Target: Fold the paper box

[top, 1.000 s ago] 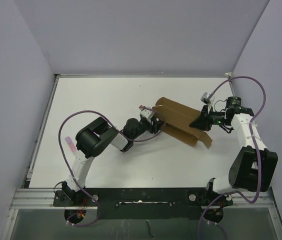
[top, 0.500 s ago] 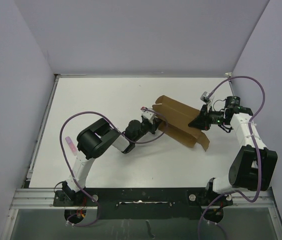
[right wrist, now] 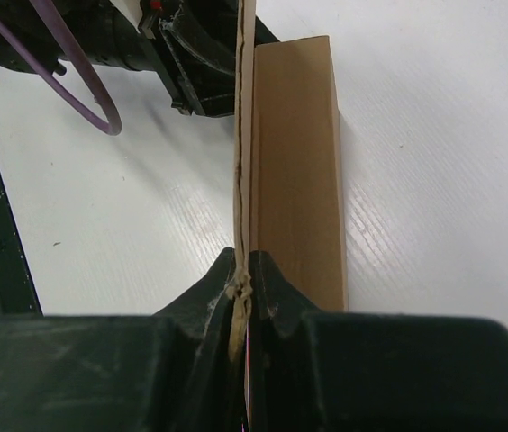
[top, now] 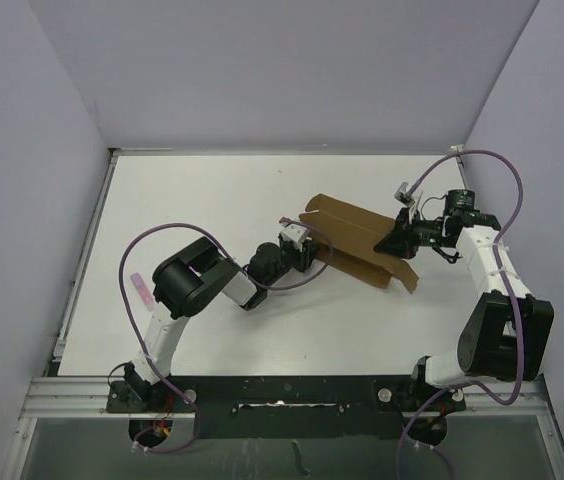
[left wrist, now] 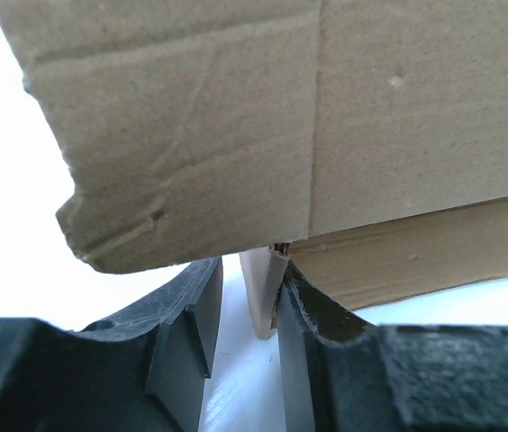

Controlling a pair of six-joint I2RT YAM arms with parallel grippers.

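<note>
No writing, label, brand, number or sign can be read in any view. The paper box [top: 362,238] is plain brown cardboard, both just ahead of the left gripper [left wrist: 247,279] and along the edge pinched in the right gripper [right wrist: 243,274] (only creases and scuffs, no print).

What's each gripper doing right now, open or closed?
Left gripper: open around a flap of the paper box.
Right gripper: closed on the paper box edge.
</note>
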